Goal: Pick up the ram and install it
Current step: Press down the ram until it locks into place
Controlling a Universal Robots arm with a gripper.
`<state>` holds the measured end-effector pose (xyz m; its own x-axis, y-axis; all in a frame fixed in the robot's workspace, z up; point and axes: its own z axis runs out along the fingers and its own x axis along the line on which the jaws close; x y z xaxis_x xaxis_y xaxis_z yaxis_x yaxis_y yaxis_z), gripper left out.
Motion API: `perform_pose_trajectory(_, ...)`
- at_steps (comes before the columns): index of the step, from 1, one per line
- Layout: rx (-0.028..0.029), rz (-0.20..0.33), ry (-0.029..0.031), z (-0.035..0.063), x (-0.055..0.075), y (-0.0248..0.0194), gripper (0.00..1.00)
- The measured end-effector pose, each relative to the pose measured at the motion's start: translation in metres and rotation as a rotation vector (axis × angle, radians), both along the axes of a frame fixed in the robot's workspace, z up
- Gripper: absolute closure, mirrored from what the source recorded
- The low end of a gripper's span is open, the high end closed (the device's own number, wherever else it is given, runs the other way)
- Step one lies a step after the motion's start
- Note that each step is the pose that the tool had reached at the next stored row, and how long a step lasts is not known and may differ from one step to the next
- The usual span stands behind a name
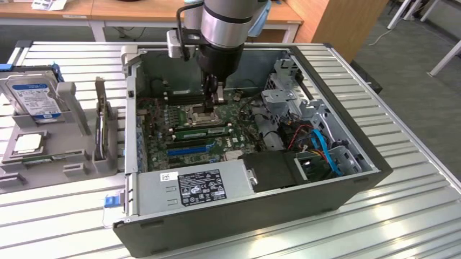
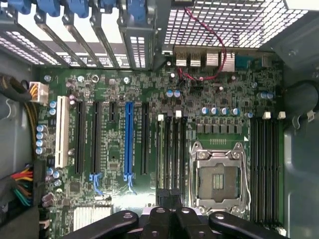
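Closed, empty-looking gripper hangs low over the motherboard; dropping further risks jabbing the CPU socket pins.

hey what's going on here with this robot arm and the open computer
A single robot arm has its gripper lowered into an open computer case lying on a slatted table, just above the motherboard near the empty processor socket. A green RAM stick sits in a slot beside that socket. The gripper is shut. A hard drive stands in a holder at the exterior view's left.
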<state>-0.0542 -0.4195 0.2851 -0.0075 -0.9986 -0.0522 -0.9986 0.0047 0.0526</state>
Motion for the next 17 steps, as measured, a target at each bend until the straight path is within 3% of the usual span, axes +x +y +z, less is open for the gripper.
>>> perform_pose_trajectory(2, 0.0000, 0.000, 0.0010, 0.0000, 0.009, 0.0000, 0.90)
perform_pose_trajectory(9, 0.0000, 0.000, 0.0011, 0.0008, 0.009, 0.0001, 0.90)
perform_pose_trajectory(17, 0.0000, 0.000, 0.0010, 0.0108, 0.009, 0.0000, 0.90)
